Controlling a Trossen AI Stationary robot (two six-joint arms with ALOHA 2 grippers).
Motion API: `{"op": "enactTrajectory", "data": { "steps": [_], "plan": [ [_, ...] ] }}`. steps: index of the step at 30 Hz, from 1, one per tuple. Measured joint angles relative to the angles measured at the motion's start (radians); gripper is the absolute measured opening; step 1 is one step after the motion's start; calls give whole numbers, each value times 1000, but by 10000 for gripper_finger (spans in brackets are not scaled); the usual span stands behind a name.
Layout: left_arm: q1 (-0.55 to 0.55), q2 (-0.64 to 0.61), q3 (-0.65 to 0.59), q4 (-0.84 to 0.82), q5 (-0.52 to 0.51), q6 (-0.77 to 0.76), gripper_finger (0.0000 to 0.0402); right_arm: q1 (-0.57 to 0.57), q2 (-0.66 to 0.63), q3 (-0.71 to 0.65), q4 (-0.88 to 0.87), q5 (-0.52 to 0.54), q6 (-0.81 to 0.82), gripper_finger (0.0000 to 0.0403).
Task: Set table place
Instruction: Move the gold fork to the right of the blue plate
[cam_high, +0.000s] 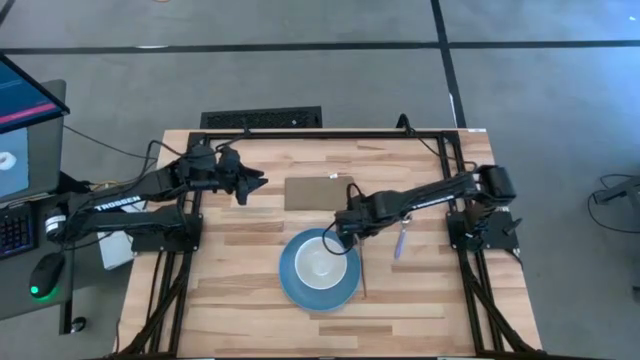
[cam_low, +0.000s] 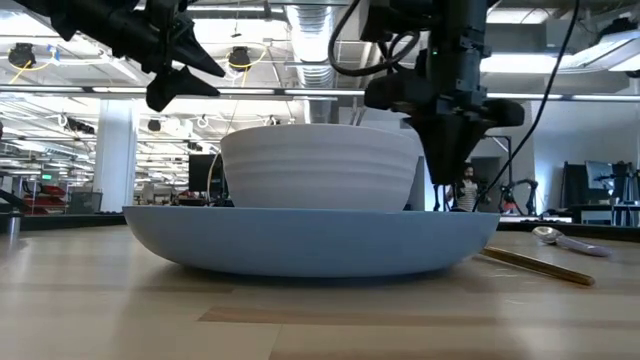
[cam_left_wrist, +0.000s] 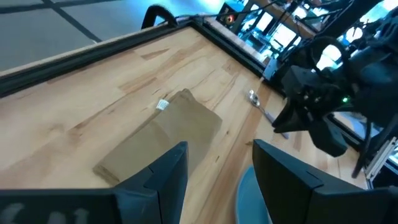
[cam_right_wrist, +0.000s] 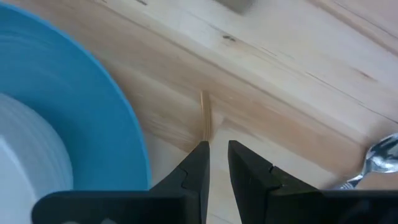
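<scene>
The round blue plate (cam_high: 293, 285) lies on the table (cam_high: 230, 300) near its middle, and the white bowl (cam_high: 320, 262) stands in it. The thin gold stick (cam_high: 362, 276) lies on the wood just right of the plate. The spoon with the lilac handle (cam_high: 402, 240) lies farther right. My right gripper (cam_high: 339, 240) hangs by the plate's far right rim, fingers pointing down and a narrow gap apart (cam_right_wrist: 217, 152). The stick's end (cam_right_wrist: 206, 118) shows just past its fingertips. My left gripper (cam_high: 257, 183) is open (cam_left_wrist: 217, 155), raised over the table's far left.
A flat brown rectangle (cam_high: 316, 193) lies beyond the plate toward the far edge, with a small white tag (cam_left_wrist: 163, 104). The black frame (cam_high: 330, 133) edges the table. Bare wood shows at the near left (cam_high: 220, 300) and near right (cam_high: 430, 300).
</scene>
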Motion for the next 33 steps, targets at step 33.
{"op": "enactTrajectory", "data": {
  "steps": [33],
  "plan": [
    [0,5,-1,-1,0,26,169,26,24,11,29,35,42,180]
  ]
}}
